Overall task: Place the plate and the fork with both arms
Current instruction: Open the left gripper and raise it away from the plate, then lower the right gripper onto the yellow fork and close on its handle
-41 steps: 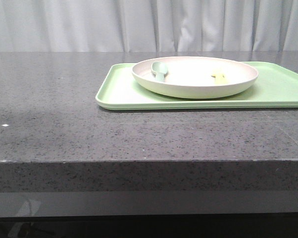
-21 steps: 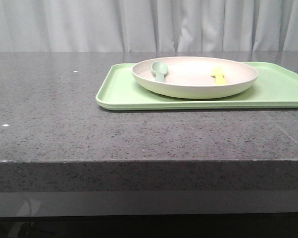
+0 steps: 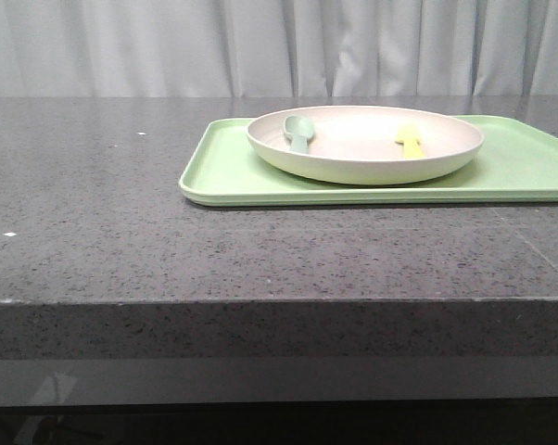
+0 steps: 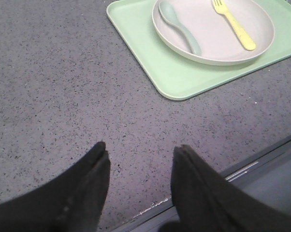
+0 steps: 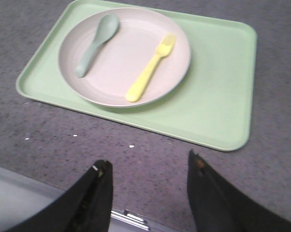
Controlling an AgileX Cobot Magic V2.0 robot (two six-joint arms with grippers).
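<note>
The off-white plate (image 3: pixel 367 148) sits on a light-green tray (image 3: pixel 233 171) at the back right of the table. The pale-yellow fork (image 3: pixel 410 142) lies in the plate's right half, and a grey-green spoon (image 3: pixel 298 133) lies in its left half. All show in the left wrist view: plate (image 4: pixel 213 43), fork (image 4: pixel 235 26), spoon (image 4: pixel 181 26). They also show in the right wrist view: plate (image 5: pixel 121 53), fork (image 5: pixel 152 67), spoon (image 5: pixel 95 42). My left gripper (image 4: pixel 140 150) is open and empty above the table's front edge. My right gripper (image 5: pixel 150 164) is open and empty, short of the tray. Neither gripper shows in the front view.
The dark speckled stone table (image 3: pixel 121 232) spreads to the left of the tray. Its front edge (image 3: pixel 260 301) runs across the front view. A grey curtain (image 3: pixel 168 46) hangs behind. The tray (image 5: pixel 218 96) has bare room to the plate's right.
Nothing on the table has moved; only the picture's brightness has shifted slightly.
</note>
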